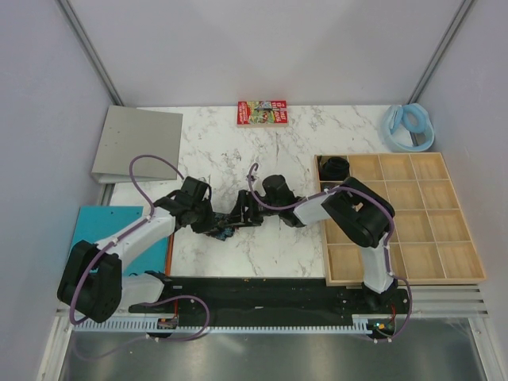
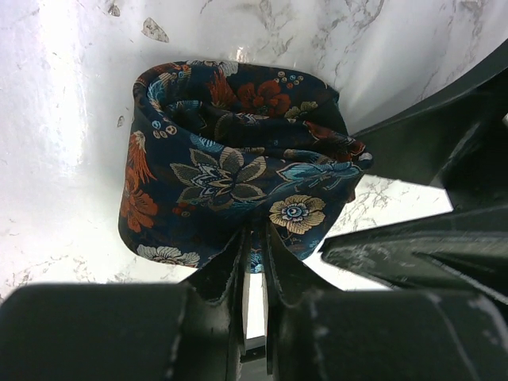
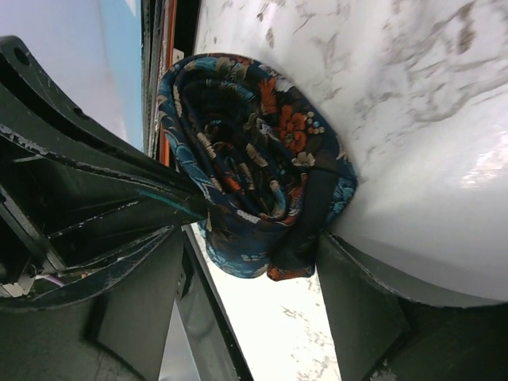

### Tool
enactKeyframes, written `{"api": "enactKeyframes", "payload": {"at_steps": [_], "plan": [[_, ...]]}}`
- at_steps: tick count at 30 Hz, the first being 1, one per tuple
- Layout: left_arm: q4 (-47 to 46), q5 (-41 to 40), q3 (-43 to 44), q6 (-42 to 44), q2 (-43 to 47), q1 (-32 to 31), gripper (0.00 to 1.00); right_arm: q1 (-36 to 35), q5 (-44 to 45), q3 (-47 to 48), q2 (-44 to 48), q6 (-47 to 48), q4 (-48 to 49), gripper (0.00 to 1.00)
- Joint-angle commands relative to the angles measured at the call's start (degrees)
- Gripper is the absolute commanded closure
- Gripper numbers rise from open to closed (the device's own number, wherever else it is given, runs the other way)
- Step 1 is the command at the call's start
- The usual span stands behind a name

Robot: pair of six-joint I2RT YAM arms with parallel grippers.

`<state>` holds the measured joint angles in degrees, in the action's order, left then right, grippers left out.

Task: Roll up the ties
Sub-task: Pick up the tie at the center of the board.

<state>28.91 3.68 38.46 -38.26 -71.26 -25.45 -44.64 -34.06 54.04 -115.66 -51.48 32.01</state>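
A dark navy floral tie (image 2: 230, 171) is wound into a fist-sized coil on the marble table; it also shows in the right wrist view (image 3: 254, 151). My left gripper (image 2: 254, 238) is shut, pinching the coil's lower edge between nearly closed fingers. My right gripper (image 3: 262, 254) straddles the same coil, its fingers still open and closing. In the top view both grippers, left (image 1: 216, 222) and right (image 1: 238, 214), meet at the table's middle and hide most of the coil. A second rolled tie (image 1: 334, 167) sits in the wooden tray's far-left compartment.
The wooden compartment tray (image 1: 444, 230) lies at the right. A red printed box (image 1: 261, 113) is at the far edge, a pale blue ring (image 1: 409, 125) at far right, a grey board (image 1: 139, 143) at far left, a teal mat (image 1: 107, 226) at the left edge.
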Motion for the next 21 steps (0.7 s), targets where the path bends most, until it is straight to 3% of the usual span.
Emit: {"api": "enactKeyframes", "payload": {"at_steps": [1, 9, 21], "plan": [[-1.0, -3.1, -0.9, -1.1, -1.3, 0.2, 0.84, -1.8, -0.4, -2.0, -3.2, -1.9, 0.3, 0.26], [-1.0, -3.2, -1.2, -0.9, -1.3, 0.2, 0.85, -2.6, 1.0, -2.1, -4.1, -4.8, 3.4, 0.31], [-1.0, -3.3, -1.3, -0.9, -1.2, 0.2, 0.85, -4.0, 4.8, -3.4, -5.1, -9.5, 7.5, 0.48]]}}
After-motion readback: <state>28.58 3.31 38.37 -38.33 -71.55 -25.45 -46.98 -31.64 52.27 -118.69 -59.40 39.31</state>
